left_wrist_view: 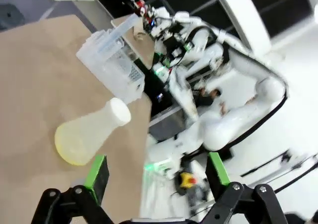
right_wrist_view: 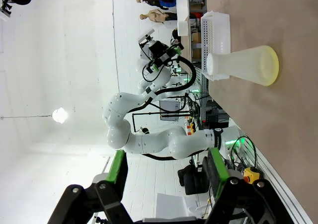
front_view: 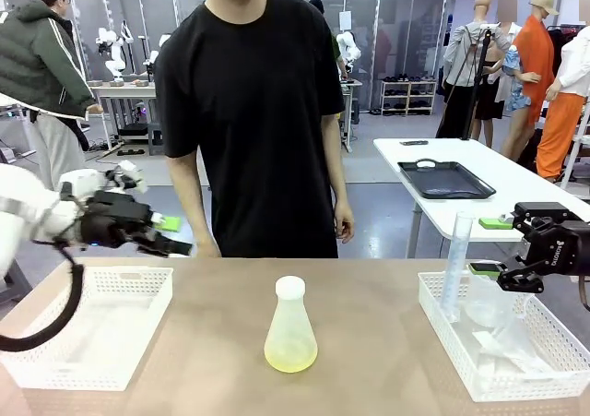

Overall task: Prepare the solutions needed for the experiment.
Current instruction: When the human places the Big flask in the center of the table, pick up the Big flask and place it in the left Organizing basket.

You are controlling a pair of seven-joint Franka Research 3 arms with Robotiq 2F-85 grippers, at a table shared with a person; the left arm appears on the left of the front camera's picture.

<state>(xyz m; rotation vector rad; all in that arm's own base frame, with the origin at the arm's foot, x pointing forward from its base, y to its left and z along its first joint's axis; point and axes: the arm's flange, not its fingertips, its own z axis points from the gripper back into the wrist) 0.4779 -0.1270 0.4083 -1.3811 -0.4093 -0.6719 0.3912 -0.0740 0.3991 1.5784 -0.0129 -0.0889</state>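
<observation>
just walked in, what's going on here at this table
Nothing is being handled right now. A capped flask with a little yellow-green liquid stands mid-table, untouched. The left gripper hangs by the left basket, the right gripper above the right basket that holds a cylinder, both with jaws open and empty. A person stands at the far side, arms down.

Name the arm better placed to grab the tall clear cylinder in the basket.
Right, most likely. The right hand hangs open just beside the cylinder, above its basket. The left hand, also open, is over the other basket, beyond the flask.
</observation>
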